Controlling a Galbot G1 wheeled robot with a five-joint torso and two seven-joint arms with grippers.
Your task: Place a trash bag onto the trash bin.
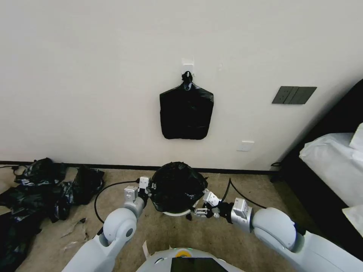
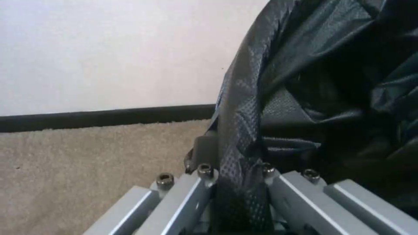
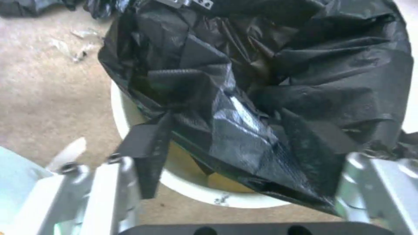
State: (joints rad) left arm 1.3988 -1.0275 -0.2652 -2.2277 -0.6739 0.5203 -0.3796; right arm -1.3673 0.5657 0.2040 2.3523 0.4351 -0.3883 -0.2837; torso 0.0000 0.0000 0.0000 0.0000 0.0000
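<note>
While the left hand (image 1: 148, 187) pinches the left edge of the trash bag (image 1: 177, 186), the film drapes over the trash bin (image 1: 177, 213); the right hand (image 1: 202, 208), apparently spread, sits at its right rim, bag edge between its fingers.

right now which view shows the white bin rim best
The right wrist view: the trash bin shows its cream rim curving bare under the trash bag near the right gripper. The head view gives just a pale sliver of the bin below the bag. In the left wrist view, bag film covers it.
</note>
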